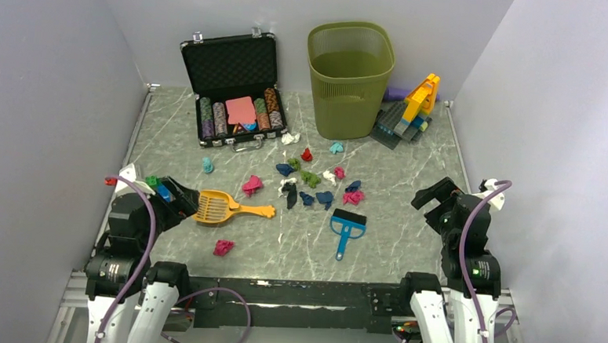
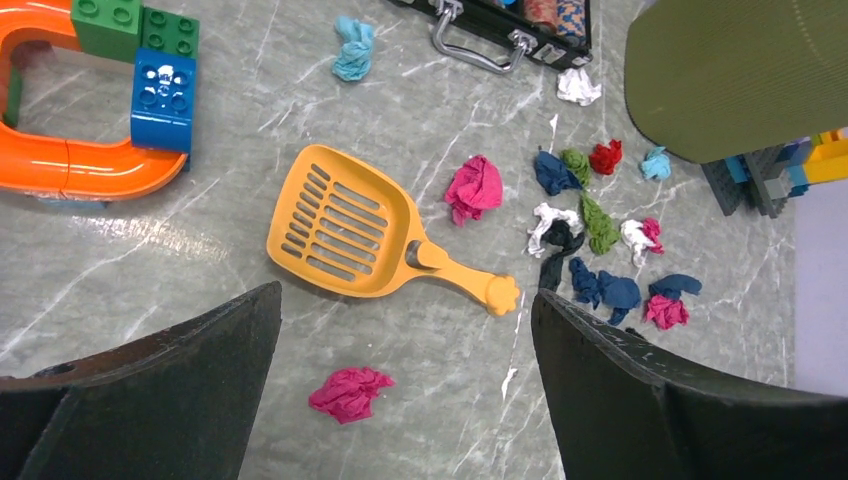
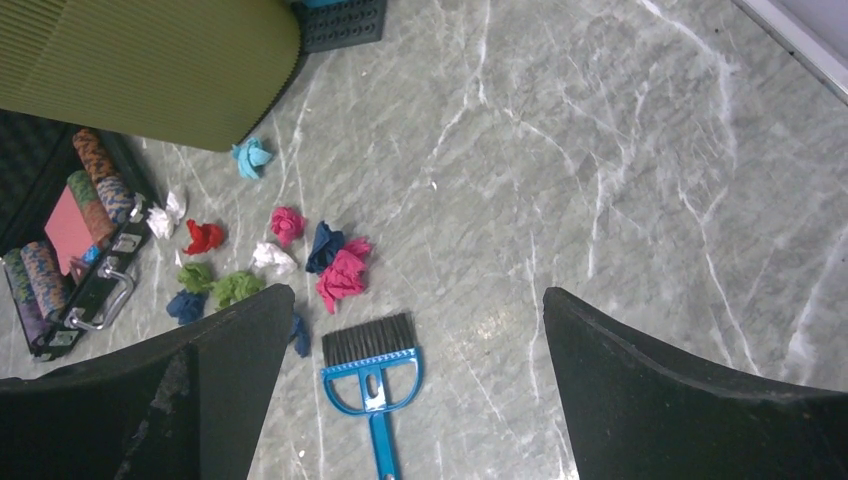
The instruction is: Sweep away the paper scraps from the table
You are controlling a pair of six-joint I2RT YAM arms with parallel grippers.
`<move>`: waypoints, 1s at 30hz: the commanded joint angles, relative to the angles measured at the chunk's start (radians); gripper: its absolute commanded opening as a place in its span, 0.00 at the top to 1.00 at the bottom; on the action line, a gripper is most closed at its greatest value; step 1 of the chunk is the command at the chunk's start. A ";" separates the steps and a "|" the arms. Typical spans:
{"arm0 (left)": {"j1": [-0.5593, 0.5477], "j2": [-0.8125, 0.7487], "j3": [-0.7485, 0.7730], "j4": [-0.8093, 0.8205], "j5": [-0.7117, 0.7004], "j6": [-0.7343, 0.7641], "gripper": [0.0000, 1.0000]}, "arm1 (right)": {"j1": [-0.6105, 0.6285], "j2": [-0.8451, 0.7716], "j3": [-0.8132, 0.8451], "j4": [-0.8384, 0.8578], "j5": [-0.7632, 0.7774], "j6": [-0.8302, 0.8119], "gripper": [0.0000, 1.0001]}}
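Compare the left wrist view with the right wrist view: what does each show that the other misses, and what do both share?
Only the left wrist view shows the orange scoop, the toy bricks beside an orange tube, and a lone pink paper scrap near the camera. Only the right wrist view shows the blue brush. Both share the green bin, the chip case, the cluster of paper scraps and the table.

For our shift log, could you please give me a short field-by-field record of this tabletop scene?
paper scraps: scattered around the centre; one pink wad apart near the front
orange slotted scoop: lying flat at left, unheld
blue hand brush: lying flat, right of centre, unheld
green wastebasket: upright at the back
left pincer: open, empty
right pincer: open, empty
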 commanded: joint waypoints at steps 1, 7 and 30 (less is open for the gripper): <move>0.001 0.010 -0.015 -0.005 -0.021 -0.008 0.02 | 0.001 0.021 0.043 -0.026 0.011 0.028 0.00; 0.001 0.037 -0.037 -0.021 -0.012 -0.095 0.02 | 0.001 0.041 0.047 -0.048 0.070 0.075 0.00; 0.001 0.084 0.020 -0.092 -0.174 -0.163 0.01 | 0.152 0.229 -0.039 0.303 -0.515 -0.181 0.03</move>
